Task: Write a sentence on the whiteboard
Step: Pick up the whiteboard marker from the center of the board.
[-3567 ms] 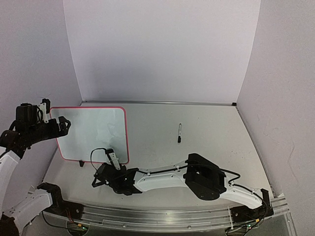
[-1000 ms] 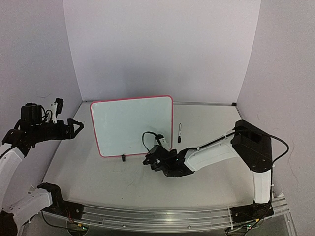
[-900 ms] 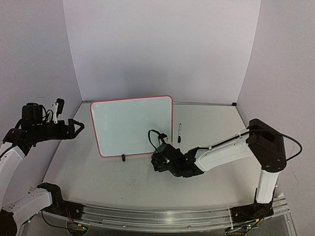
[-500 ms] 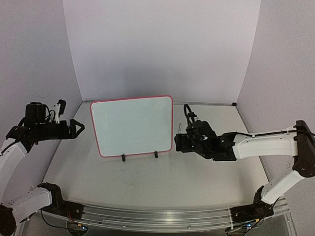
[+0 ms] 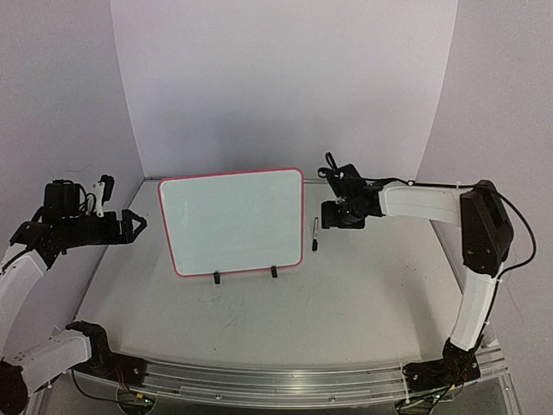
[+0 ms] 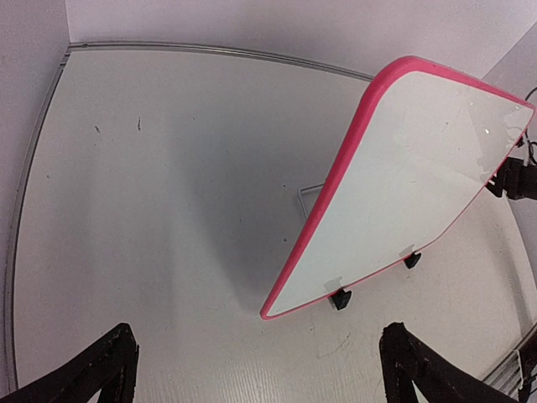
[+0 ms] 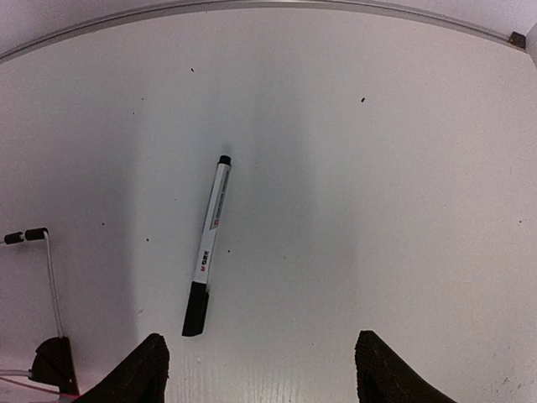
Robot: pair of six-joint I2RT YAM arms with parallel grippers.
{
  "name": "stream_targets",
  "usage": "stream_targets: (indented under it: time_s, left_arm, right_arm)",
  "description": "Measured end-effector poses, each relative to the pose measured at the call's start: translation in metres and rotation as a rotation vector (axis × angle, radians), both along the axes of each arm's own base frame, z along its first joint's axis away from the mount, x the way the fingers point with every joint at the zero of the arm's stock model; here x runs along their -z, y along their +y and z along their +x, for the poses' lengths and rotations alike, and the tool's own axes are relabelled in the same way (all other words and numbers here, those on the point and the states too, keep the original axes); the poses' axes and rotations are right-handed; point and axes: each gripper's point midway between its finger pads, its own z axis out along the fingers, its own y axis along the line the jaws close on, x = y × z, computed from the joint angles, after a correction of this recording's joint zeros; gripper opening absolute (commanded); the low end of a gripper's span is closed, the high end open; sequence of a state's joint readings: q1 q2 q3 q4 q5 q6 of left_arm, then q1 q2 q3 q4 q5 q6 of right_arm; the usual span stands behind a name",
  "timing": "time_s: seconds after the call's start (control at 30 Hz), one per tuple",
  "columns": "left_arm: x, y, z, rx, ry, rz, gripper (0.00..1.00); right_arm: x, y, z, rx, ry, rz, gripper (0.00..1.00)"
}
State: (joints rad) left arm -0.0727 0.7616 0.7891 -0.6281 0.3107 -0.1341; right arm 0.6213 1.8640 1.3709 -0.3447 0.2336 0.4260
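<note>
Right gripper (image 5: 328,214) has swung over slim marker (image 7: 207,248) beside glossy whiteboard (image 5: 232,220).

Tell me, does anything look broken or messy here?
Nothing stands out. The whiteboard stands on its feet, blank and unbroken, and the marker lies flat on the table beside it, nothing spilled.

The top view looks down from high behind the near edge over the whole bench (image 5: 346,303). The left wrist view faces the board (image 6: 403,185) obliquely from its left. The right wrist view looks down, close above the pen (image 7: 207,248); the top view shows both.
</note>
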Motion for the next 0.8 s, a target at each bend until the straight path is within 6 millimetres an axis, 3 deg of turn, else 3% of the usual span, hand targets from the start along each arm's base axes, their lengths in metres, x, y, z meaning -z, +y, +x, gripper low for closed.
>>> stream_targets:
  time_s: [0.27, 0.57, 0.8]
  left_arm:
    - [-0.001, -0.005, -0.002, 0.024, 0.001, -0.017, 0.99]
    - [-0.001, -0.007, -0.002, 0.039, 0.006, -0.026, 0.99]
    - [-0.001, -0.008, -0.002, 0.04, 0.005, -0.027, 0.99]
  right_arm:
    - [0.055, 0.023, 0.037, -0.055, 0.153, -0.038, 0.59]
    - [0.078, 0.04, 0.058, -0.089, 0.191, -0.055, 0.47]
    - [0.099, 0.037, 0.059, -0.088, 0.233, -0.082, 0.43]
